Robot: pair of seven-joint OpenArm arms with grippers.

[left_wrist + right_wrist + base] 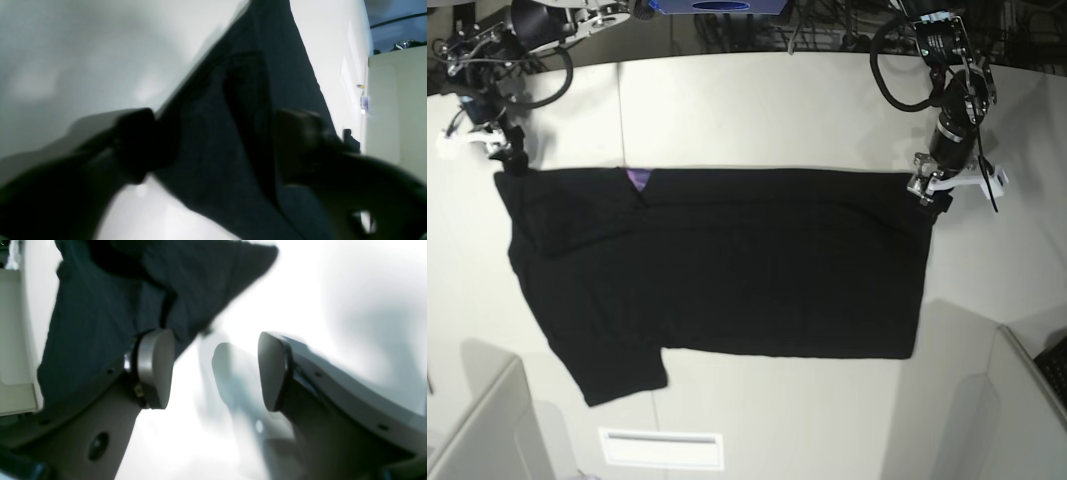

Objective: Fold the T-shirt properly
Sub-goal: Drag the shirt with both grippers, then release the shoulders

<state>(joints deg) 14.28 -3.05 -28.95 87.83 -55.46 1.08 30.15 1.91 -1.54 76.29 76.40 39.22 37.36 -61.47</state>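
The black T-shirt lies spread flat on the white table, with a bit of purple print showing at its far edge. My left gripper is at the shirt's far right corner. In the left wrist view it is open, its dark fingers straddling a fold of the T-shirt. My right gripper is at the far left corner. In its wrist view it is open over bare table, with the T-shirt edge behind one pad.
A white slotted panel sits at the table's near edge. Grey partitions stand at the near left and near right. Cables and equipment crowd the back. A beige panel lies beyond the table in the left wrist view.
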